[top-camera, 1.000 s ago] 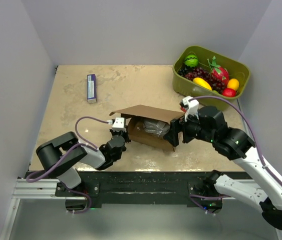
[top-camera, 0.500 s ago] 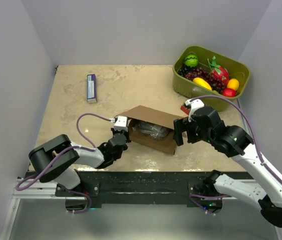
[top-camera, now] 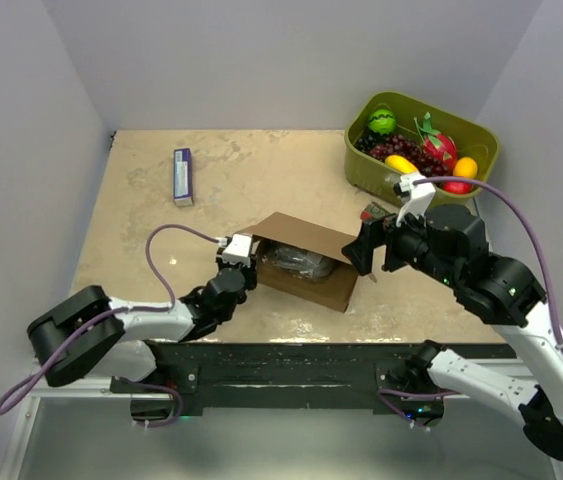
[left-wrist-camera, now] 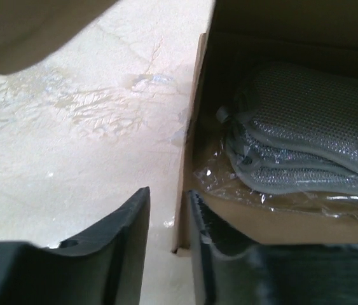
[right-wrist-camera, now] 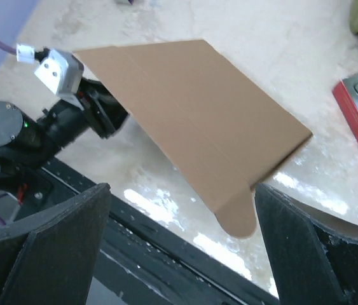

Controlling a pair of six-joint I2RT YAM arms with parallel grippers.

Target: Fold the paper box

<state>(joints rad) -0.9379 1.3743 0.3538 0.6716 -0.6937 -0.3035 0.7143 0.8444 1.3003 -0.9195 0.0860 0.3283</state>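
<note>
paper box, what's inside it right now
Inside the paper box lies a clear plastic pack of grey mesh pads. The raised lid flap hides the rest of the interior from above, so anything there cannot be seen.

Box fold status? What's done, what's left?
Done: the paper box base is formed, walls up, with bagged grey pads inside.
In hand: the left tool loosely straddles the left wall. The right tool hangs wide open by the lid, gripping nothing.
Left: the lid slants raised over the box. It likely needs pressing down and its tab tucking in.
</note>
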